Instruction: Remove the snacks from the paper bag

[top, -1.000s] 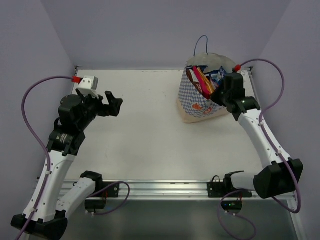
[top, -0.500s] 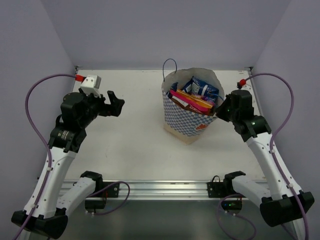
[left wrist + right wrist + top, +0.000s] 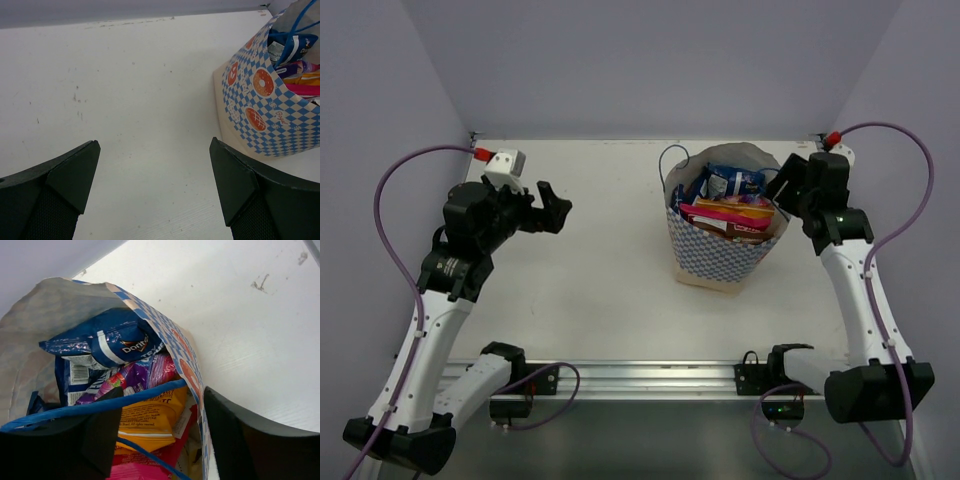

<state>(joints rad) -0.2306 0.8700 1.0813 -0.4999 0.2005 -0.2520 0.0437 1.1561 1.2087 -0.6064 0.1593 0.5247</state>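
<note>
White desk [image 3: 590, 270], lilac walls.

**Item:** one paper bag [image 3: 715, 255], standing with its mouth up. Its rim wall lies between the wide-set jaws of the right tool [image 3: 162, 392]. It sits well ahead-right of the left tool [image 3: 152, 144], which is also spread wide and empty.

**Contents, counted beneath the right tool:**
- one blue packet [image 3: 107, 340]
- one blue-white packet [image 3: 75, 375]
- one pink-purple packet [image 3: 135, 375]
- one orange-yellow packet [image 3: 147, 415]
- one pink-red packet [image 3: 145, 465]

That makes five seen; a sixth is not confirmed.

**Handling, judged:** light, crinkly, slick foil that crushes easily. Pinch a sealed top edge, topmost blue packet first. The bag is soft and likely to tip.
</note>
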